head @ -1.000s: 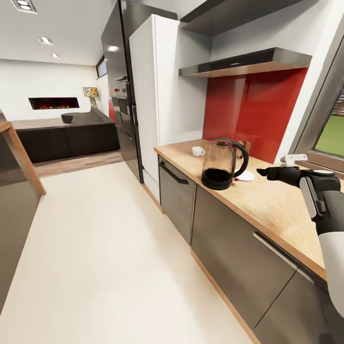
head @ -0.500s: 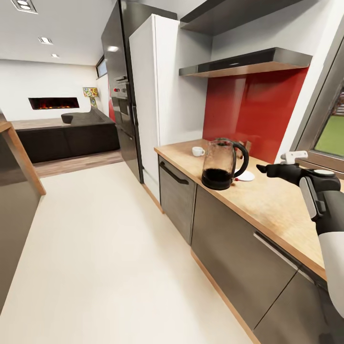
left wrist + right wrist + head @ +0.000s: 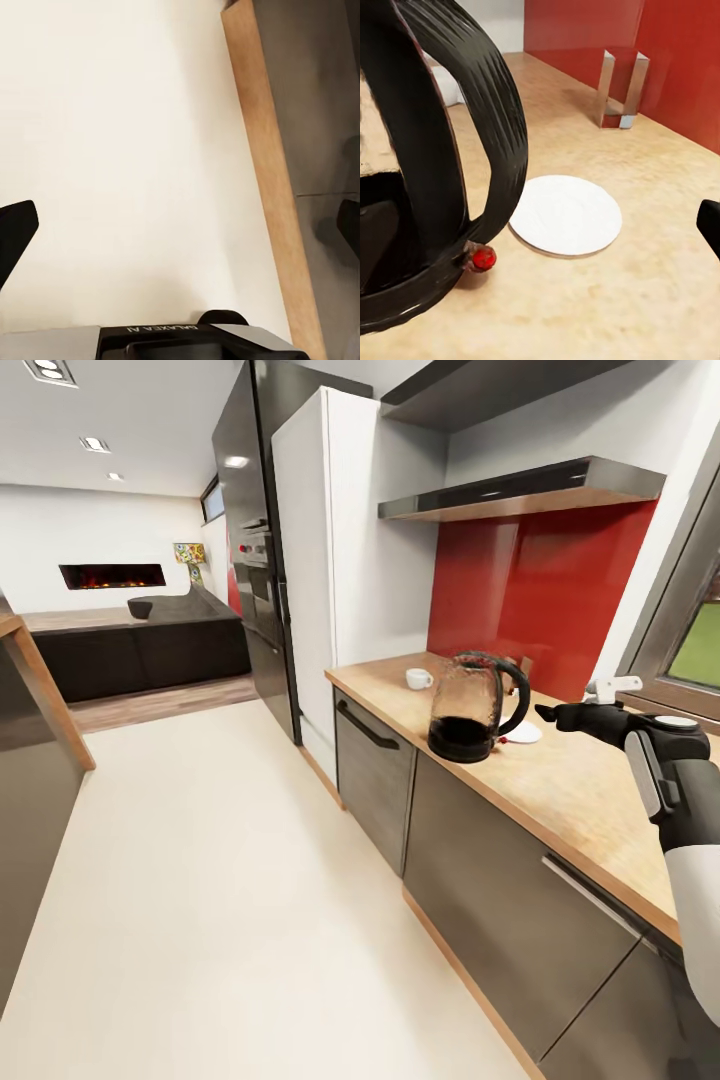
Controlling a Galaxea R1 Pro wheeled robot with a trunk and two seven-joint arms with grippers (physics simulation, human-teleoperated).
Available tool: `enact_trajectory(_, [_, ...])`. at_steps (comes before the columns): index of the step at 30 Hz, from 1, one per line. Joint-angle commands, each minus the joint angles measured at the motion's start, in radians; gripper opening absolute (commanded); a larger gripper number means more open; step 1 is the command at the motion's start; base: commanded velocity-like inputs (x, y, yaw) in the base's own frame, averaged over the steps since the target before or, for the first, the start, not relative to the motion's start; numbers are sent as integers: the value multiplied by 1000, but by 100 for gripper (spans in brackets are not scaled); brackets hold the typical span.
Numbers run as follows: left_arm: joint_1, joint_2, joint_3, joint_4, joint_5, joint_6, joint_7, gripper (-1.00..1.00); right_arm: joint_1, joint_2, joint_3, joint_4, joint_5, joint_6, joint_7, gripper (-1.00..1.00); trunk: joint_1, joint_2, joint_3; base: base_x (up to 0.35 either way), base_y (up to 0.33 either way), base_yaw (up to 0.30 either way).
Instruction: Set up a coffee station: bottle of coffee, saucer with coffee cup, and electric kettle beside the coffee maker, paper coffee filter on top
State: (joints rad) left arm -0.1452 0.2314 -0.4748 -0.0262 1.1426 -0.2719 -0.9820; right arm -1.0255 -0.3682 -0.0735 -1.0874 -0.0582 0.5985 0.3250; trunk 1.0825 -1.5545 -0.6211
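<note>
a kitchen seen from the robot's head. on the left, a pale floor (image 3: 200, 880) runs back toward a dark sofa and a lit fireplace (image 3: 112, 575) in the far wall. next comes a tall dark oven column, then a white fridge (image 3: 335, 540). a wooden tabletop (image 3: 580, 790) over grey cabinets runs along the right side, with a red backsplash (image 3: 540, 590) behind it and dark grey open shelves above.

on the tabletop, from left to right: a small white coffee cup (image 3: 419, 679) stands alone near the fridge end, well apart from the saucer; its inside cannot be seen. next is the electric kettle (image 3: 470, 707), glass-walled with a dark base and a black handle, standing upright; the lower part looks dark, but whether it holds liquid cannot be told. just behind its handle lies the white saucer (image 3: 522, 733), flat and bare.

the right pincer (image 3: 552, 713) hovers above the tabletop, near the kettle handle but apart from it, holding nothing; how far its fingers are parted cannot be told.

the right wrist view shows details the head view hides: a red switch (image 3: 483, 259) at the foot of the kettle handle (image 3: 491, 112), the saucer (image 3: 566, 214) whole, and a small metal holder (image 3: 621, 90) standing against the backsplash.

the left wrist view looks down at the floor (image 3: 127, 150) and a wooden cabinet edge (image 3: 274, 195); the left pincer (image 3: 180, 232) is spread wide, its dark fingertips (image 3: 15, 236) at opposite edges, gripping nothing.
</note>
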Motion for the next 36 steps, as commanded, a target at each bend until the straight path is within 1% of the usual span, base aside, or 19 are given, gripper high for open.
enact_trajectory(1, [0,0,-8,0,6,-6,-1,100,-1,0,-1,-1,-6,6,2,100,0,0,-1,20,12,0])
enact_trajectory(10, [-1,0,-8,0,6,-6,-1,100,-1,0,-1,1,-6,6,2,100,0,0,-1,142,4,0])
enact_trajectory(36, [0,0,-8,0,6,-6,-1,100,-1,0,-2,2,-5,6,1,100,0,0,-1,60,0,0])
